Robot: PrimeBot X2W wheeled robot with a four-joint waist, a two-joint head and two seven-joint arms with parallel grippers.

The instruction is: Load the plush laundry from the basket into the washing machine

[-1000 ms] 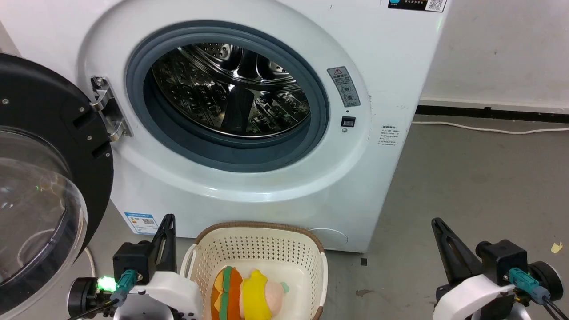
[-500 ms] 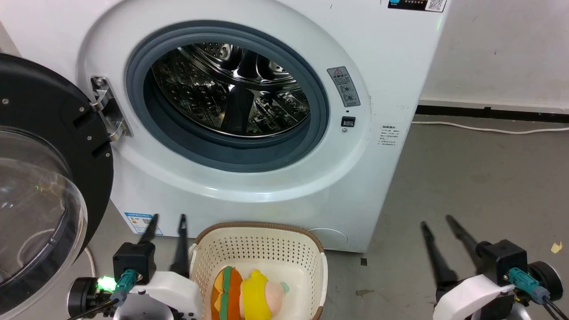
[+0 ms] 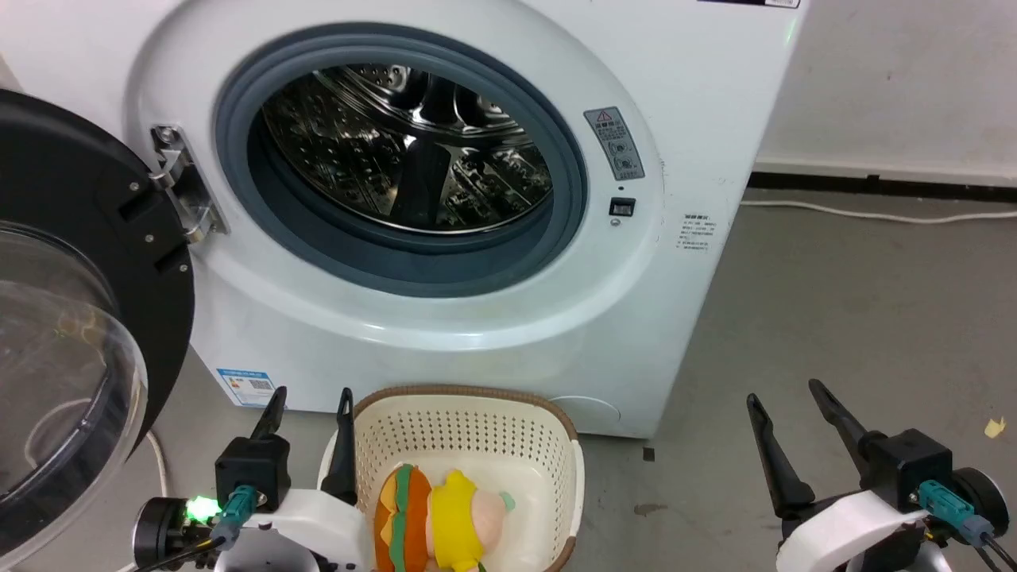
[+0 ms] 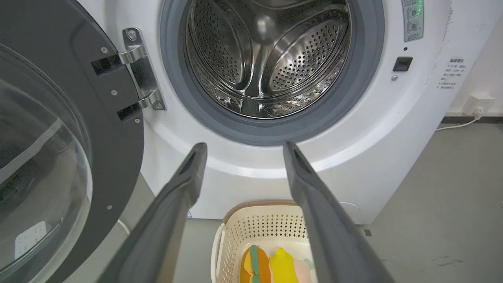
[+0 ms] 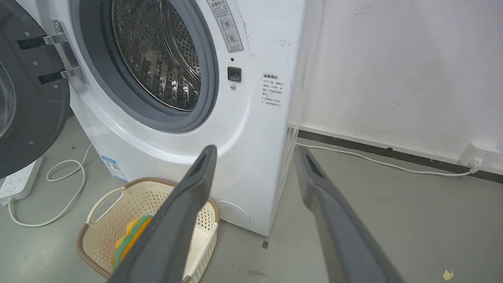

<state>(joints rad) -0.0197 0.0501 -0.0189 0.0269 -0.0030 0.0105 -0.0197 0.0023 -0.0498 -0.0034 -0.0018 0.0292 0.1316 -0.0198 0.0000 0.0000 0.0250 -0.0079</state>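
The cream basket sits on the floor before the white washing machine. In it lie an orange burger plush and a pink-headed doll in yellow, side by side. The washer's door stands swung open to the left, and its steel drum holds nothing. My left gripper is open just left of the basket's rim, empty. My right gripper hangs open over bare floor to the right. The left wrist view shows the basket and both plush toys below the open left gripper.
A white power cable runs along the floor by the wall at right. A power strip with a looped cord lies on the floor left of the washer, under the door. Grey floor stretches to the right of the machine.
Both grippers opened, from shut a second ago. The head camera has tilted slightly, shifting the whole scene up and left; the basket and plush toys have not moved.
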